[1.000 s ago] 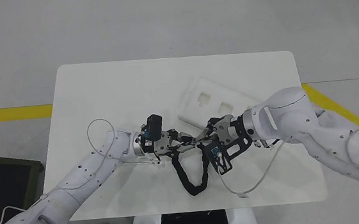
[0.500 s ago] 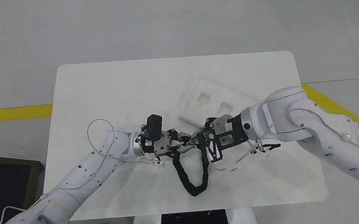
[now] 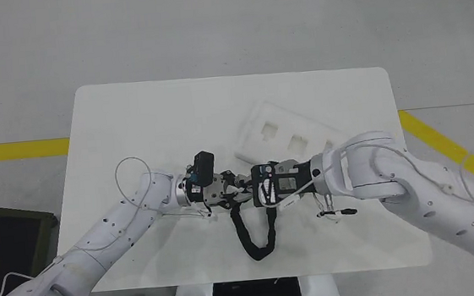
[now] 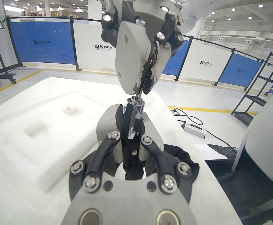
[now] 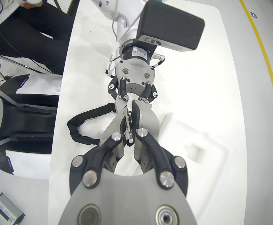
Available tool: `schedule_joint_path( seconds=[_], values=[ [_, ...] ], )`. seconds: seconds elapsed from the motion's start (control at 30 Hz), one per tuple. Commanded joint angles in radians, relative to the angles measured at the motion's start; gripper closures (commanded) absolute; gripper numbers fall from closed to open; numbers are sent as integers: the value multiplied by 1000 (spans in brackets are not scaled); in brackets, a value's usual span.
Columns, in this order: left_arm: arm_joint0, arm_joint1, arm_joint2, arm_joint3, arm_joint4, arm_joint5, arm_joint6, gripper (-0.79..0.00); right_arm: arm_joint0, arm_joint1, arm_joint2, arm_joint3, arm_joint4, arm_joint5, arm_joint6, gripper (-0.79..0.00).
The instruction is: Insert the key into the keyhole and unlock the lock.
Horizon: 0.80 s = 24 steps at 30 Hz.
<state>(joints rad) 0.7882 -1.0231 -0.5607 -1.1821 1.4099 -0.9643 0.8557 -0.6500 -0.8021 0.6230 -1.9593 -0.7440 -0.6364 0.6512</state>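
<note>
Now, the counts: one table [image 3: 132, 115], one foam tray [image 3: 282, 129], one lock [image 3: 256, 250], one key [image 4: 154, 64], two grippers.

Top view. The left gripper [image 3: 231, 191] and right gripper [image 3: 247, 188] meet tip to tip near the middle of the table. The left arm comes in from 8 o'clock and the right arm from 3 o'clock. The lock's black-sleeved cable hangs in a loop toward 6 o'clock. The tray lies at 2 o'clock from the meeting point, with three rectangular recesses. The floor is grey, with a yellow line at 9 o'clock and again at 3 o'clock. The key is too small to make out.

Left wrist view. The left gripper's fingers [image 4: 107, 119] are clamped on the lock's body, and its chrome cylinder [image 4: 134, 115] stands up between them. The right gripper is pinched tight on the key's head. The key's blade meets the keyhole [image 4: 136, 99] at the cylinder's end, but I cannot tell how deep it goes. Behind are blue and white partition panels, dark racks, ceiling lights and a power brick [image 4: 194, 129] on the floor.

Right wrist view. The key sits edge-on between the right gripper's pads, in line with the left gripper. The cable loop is off to one side and the tray to the other.
</note>
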Motion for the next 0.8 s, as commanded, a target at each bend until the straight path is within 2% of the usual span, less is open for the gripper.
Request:
schedule_joint_path(
  seconds=[0.0, 0.23, 0.63, 0.77],
  values=[
    [0, 0, 0, 0, 0, 0, 0, 0, -20, 3, 16, -10, -17, 37, -2, 0],
    [0, 0, 0, 0, 0, 0, 0, 0, -89, 19, 69, -66, -44, 104, 27, 0],
    [58, 8, -67, -75, -56, 47, -147, 0, -170, 32, 144, -94, -56, 157, 61, 0],
    [80, 14, -95, -108, -73, 51, -173, 0, -189, 34, 163, -105, -63, 137, 50, 0]
  ],
)
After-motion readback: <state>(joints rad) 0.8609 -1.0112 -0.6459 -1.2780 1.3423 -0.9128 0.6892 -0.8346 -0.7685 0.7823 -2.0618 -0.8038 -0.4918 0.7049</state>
